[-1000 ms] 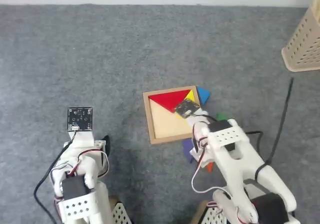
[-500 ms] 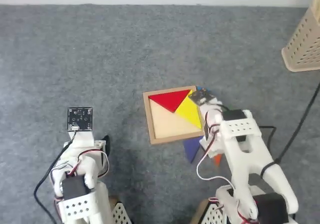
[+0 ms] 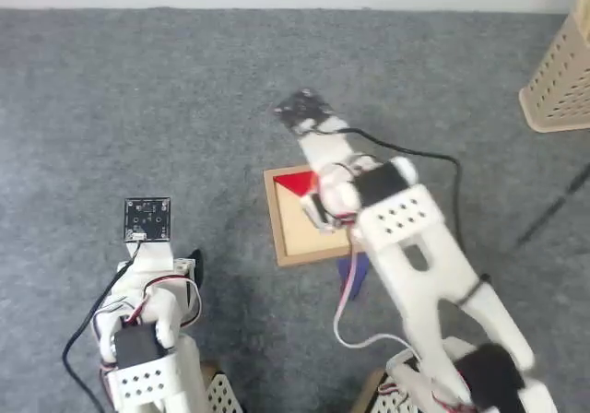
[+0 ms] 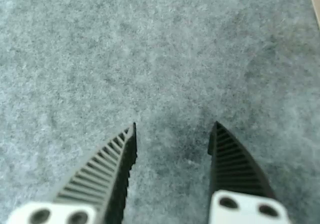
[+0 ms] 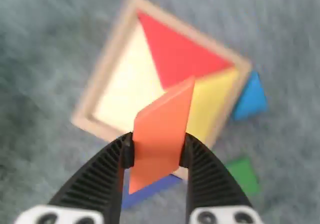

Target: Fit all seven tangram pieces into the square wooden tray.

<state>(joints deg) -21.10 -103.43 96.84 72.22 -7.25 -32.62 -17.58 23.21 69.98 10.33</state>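
Tray (image 5: 122, 91) of pale wood lies on the grey mat (image 4: 150, 44). A red triangle (image 5: 175, 54) and a yellow triangle (image 5: 212, 99) are seated inside it, edge to edge, and the rest of its floor shows pale wood. The right gripper (image 5: 156, 145) hangs above the tray, jaws clamped narrow on an orange parallelogram (image 5: 160, 126) held on edge. Outside the tray, a light blue triangle (image 5: 250, 101) lies just beside the rim by the yellow triangle. A green piece (image 5: 242, 176) lies near, and a dark blue piece (image 5: 150, 193) sits just beside the rim, partly hidden by the gripper. The left gripper (image 4: 172, 134) stands well apart over the mat, jaws spread wide.
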